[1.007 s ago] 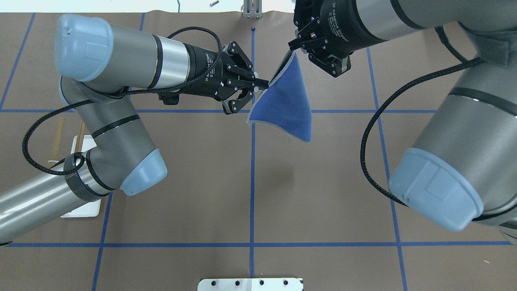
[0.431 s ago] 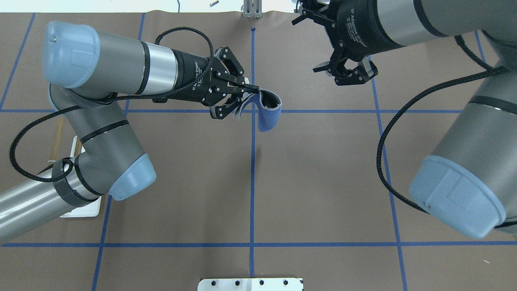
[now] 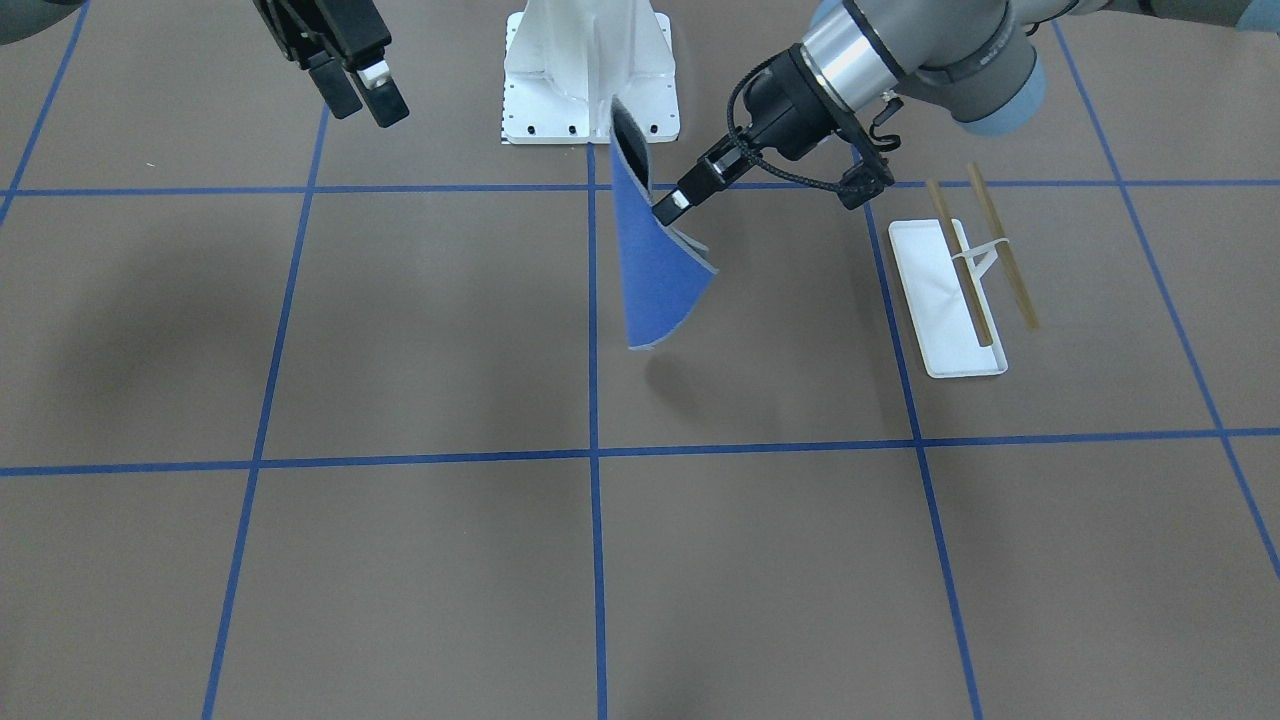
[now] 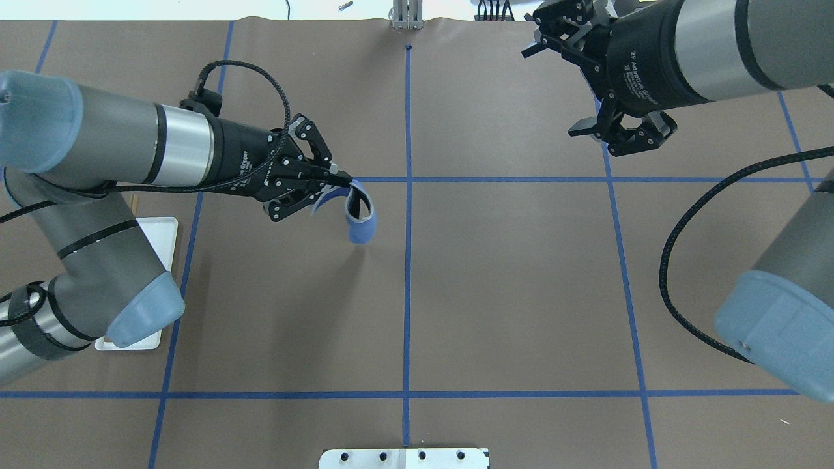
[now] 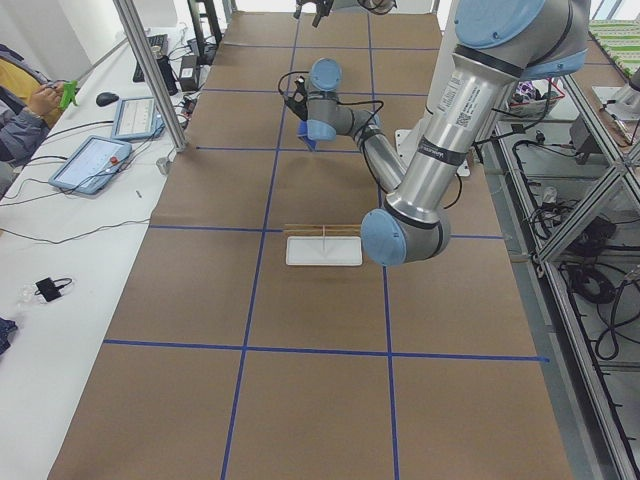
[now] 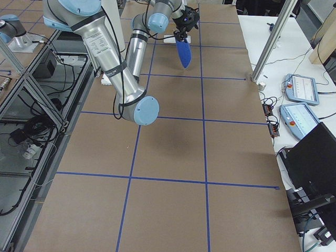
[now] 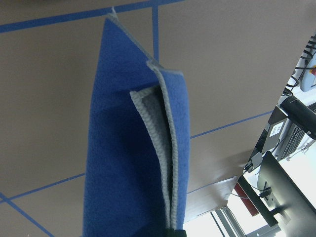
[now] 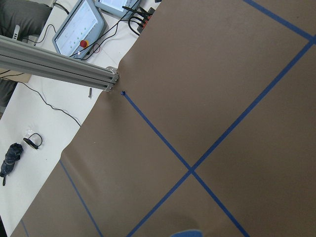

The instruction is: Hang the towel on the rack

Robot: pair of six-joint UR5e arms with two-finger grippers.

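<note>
Over your bench (image 3: 400, 330) right jaws now gape empty, so left jaws, clamping the towel (image 3: 655, 270), carry it alone toward the rack (image 3: 935, 300).

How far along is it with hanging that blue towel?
Done: the towel hangs clear of the table, pinched by the left gripper alone. In hand: it dangles short of the rack. Left: draping it over the bare dowels. The right gripper is open and empty.

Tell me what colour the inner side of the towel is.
Pale grey; the towel is blue outside. Clearest in the left wrist view.
</note>
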